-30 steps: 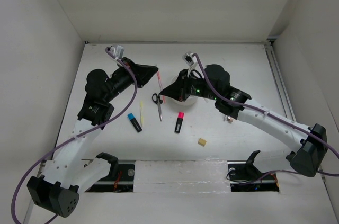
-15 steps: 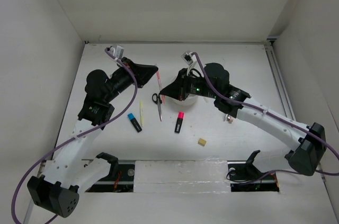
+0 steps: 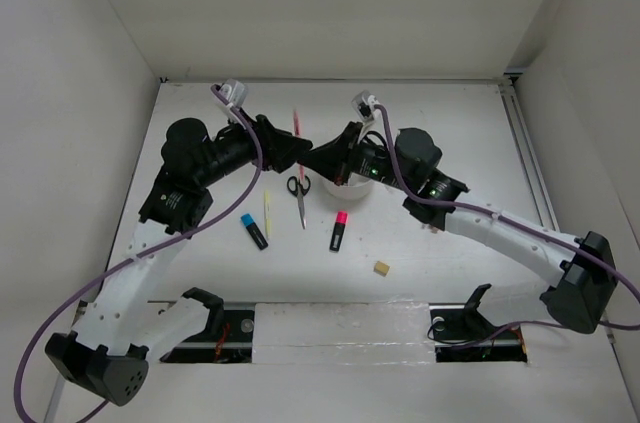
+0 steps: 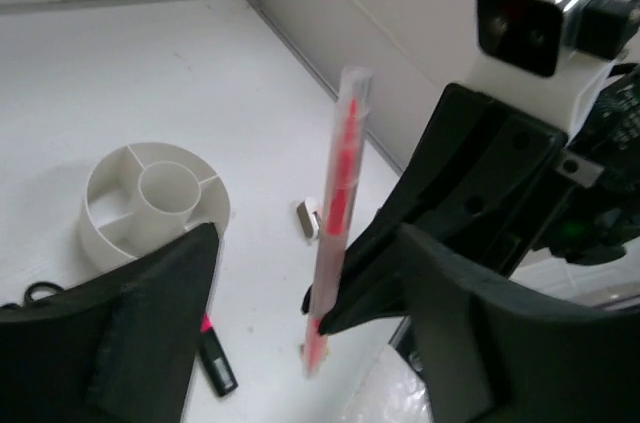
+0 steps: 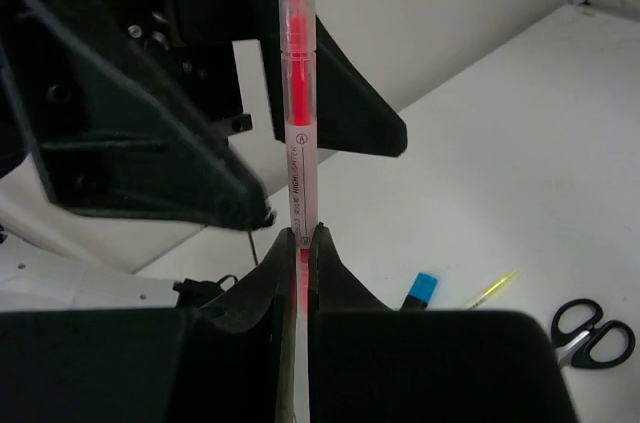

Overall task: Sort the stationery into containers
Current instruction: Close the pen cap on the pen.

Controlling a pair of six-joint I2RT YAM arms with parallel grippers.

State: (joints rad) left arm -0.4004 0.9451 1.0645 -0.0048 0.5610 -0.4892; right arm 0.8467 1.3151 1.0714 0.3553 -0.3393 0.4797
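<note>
My right gripper (image 5: 300,235) was clenched on the red pen (image 5: 298,113), a thin clear plastic barrel with a red core and a printed white label. It held the pen upright by its lower end, above the table (image 3: 450,123). My left gripper (image 4: 305,235) stood released, its matte black fingers spread wide to either side of the pen and not touching it. The two grippers met nose to nose over the middle of the table, so the air just around the pen was crowded with black housings. The organiser (image 4: 110,243), round smooth white plastic with a centre cup and divided compartments, sat on the table just right of the pen and lay half under my right arm in the top view. Nearer lay the scissors (image 3: 298,193), the yellow pen (image 3: 267,211), the blue highlighter (image 3: 254,230), the pink highlighter (image 3: 339,231) and a tan eraser (image 3: 381,267), all apart from one another. Plain white walls (image 3: 100,93) closed the left, far and right edges. The far right part of the table was open.
</note>
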